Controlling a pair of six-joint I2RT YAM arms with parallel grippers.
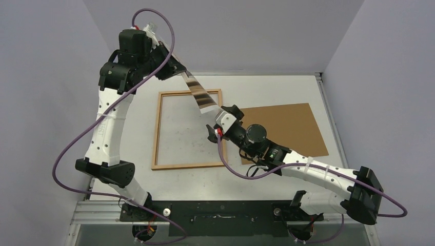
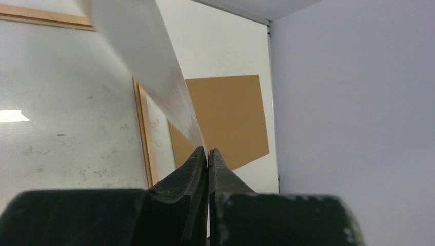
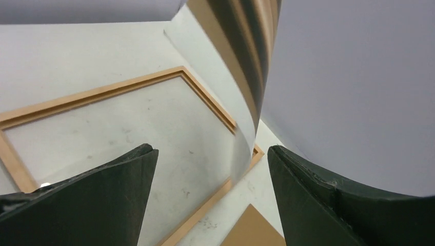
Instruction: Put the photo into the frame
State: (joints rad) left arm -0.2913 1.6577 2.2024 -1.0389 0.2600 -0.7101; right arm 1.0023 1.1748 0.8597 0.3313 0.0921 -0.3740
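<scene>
From the top view I have the left gripper (image 1: pixel 177 69) raised at 12 o'clock over the frame (image 1: pixel 158 128), its 2 fingers clenched on one edge of the photo (image 1: pixel 199 94); the left wrist view shows that pinch plainly, with the white back of the print curling away from the tips. The photo is in the air, not in the frame. It bows as a glossy strip from the left gripper toward 4 o'clock, crossing above the frame's far right corner. Its free end hangs by the right gripper (image 1: pixel 221 122), whose jaws stand wide apart and released; in the right wrist view the print's lower edge hangs between the 2 fingers, touching neither. The frame lies flat on the table (image 1: pixel 195 179), and the brown backing panel (image 1: pixel 287 128) lies flat at its 3 o'clock, just apart from it.
</scene>
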